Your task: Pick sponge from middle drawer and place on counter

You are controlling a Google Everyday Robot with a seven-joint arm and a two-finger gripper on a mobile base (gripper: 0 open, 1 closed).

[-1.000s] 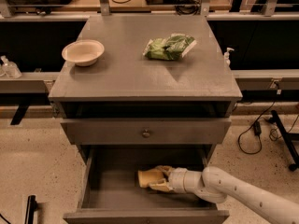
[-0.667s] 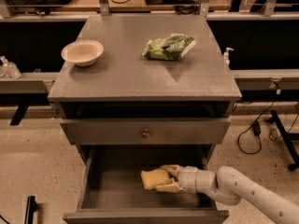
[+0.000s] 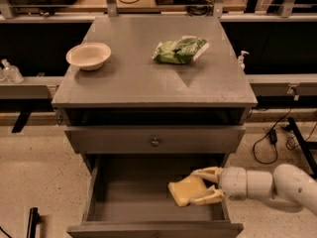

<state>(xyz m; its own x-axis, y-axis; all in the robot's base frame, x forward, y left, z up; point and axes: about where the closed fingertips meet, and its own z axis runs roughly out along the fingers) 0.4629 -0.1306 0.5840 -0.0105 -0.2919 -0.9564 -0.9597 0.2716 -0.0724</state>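
The sponge (image 3: pixel 184 190) shows its pale yellow foam face, tilted, held up above the open middle drawer (image 3: pixel 126 195) towards its right side. My gripper (image 3: pixel 194 187) reaches in from the right on a white arm (image 3: pixel 277 185). One of its pale fingers (image 3: pixel 207 172) lies behind the sponge and the other in front, shut on it. The sponge is clear of the drawer's grey floor. The counter (image 3: pixel 143 78) is the broad grey top of the cabinet above.
On the counter stand a pale bowl (image 3: pixel 89 55) at the left and a crinkly green bag (image 3: pixel 178 50) at the right. A shut drawer front with a round knob (image 3: pixel 155 142) overhangs the open drawer. Cables (image 3: pixel 270 140) lie on the floor at the right.
The gripper and the sponge have moved together up out of the drawer and to the right, and the arm has drawn back towards the right edge of the view.
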